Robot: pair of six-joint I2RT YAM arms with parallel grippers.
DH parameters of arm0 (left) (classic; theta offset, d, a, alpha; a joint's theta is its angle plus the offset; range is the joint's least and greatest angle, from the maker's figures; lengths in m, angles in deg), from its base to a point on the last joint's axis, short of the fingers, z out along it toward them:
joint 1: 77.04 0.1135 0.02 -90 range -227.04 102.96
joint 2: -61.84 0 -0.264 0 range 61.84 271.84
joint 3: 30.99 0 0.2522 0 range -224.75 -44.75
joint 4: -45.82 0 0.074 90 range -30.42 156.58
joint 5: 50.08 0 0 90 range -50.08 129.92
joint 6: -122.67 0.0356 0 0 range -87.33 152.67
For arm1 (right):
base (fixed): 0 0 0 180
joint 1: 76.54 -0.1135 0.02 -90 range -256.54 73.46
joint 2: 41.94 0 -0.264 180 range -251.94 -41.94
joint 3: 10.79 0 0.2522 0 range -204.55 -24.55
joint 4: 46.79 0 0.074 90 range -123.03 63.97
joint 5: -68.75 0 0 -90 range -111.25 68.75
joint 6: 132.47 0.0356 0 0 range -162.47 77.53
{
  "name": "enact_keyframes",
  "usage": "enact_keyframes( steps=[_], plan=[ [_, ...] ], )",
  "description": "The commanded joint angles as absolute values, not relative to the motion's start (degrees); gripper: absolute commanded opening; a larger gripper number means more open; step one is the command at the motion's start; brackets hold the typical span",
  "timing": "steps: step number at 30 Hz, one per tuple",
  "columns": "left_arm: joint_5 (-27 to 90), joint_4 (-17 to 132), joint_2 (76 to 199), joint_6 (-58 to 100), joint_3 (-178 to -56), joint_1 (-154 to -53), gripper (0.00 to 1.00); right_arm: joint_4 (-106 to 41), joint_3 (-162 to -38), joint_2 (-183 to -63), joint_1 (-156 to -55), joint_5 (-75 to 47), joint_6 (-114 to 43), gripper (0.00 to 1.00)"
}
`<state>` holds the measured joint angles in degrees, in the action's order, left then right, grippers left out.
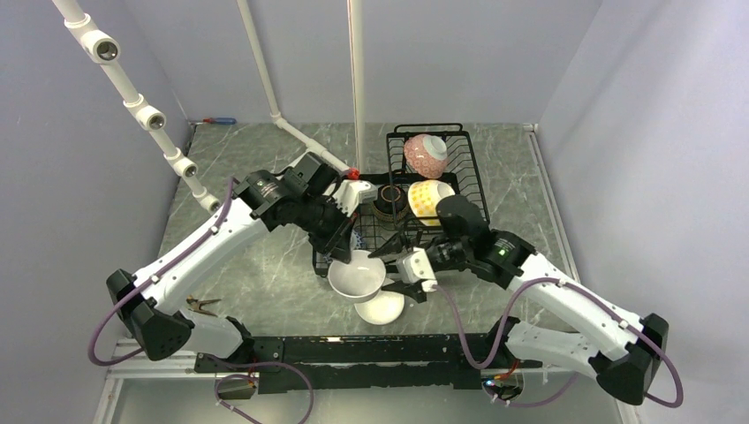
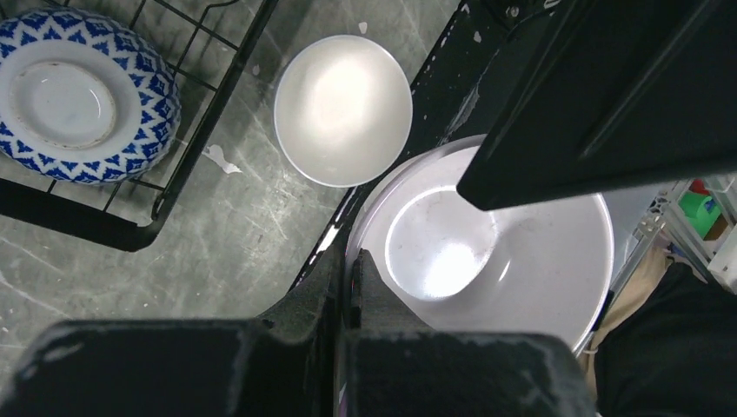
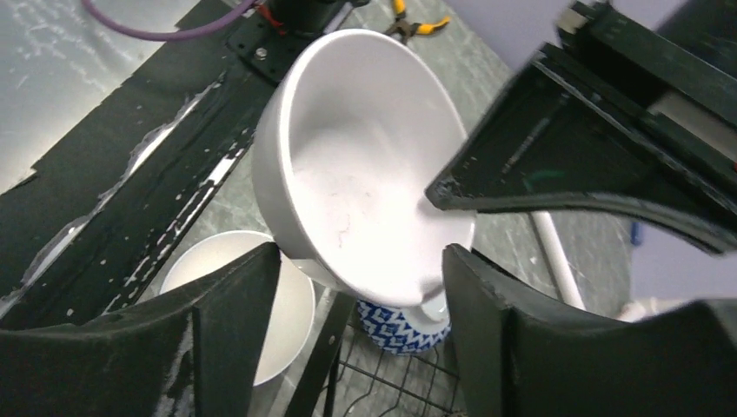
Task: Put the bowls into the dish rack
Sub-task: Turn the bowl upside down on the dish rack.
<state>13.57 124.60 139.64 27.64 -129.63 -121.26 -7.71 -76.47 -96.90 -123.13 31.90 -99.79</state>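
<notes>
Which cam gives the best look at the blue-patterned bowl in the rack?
Left wrist: the blue-patterned bowl lies nearly whole, foot up, in the dish rack. Right wrist shows only a sliver beneath the white bowl. In top external it is mostly hidden behind the left arm.

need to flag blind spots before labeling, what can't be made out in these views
- Rack front slots: top view, covered by the left arm and right arm.
- Blue bowl: top view, mostly under the left arm; right wrist view, only a sliver below the held bowl.
- Held bowl's far rim: left wrist view, behind the right tool.
- Table bowl: right wrist view, partly behind a finger.
</notes>
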Motion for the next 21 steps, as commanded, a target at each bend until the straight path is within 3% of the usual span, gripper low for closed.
enact_keyframes(
  steps=[1,14,17,21],
  plan=[
    [9.0,125.9,140.9,29.4,-132.7,-121.1,0.03,-4.5,-80.0,-98.3,-125.5,33.5,-109.6,0.66],
    [11.4,122.7,139.8,28.9,-132.4,-120.4,0.03,-7.6,-79.3,-99.5,-128.2,33.8,-109.8,0.05],
    [14.8,121.3,138.6,29.1,-132.2,-120.3,0.19,-6.8,-80.4,-100.6,-128.2,33.7,-109.2,0.0],
    [21.4,117.5,134.8,29.5,-131.6,-120.2,0.61,-7.6,-81.5,-101.1,-128.2,33.4,-106.8,0.0]
  ],
)
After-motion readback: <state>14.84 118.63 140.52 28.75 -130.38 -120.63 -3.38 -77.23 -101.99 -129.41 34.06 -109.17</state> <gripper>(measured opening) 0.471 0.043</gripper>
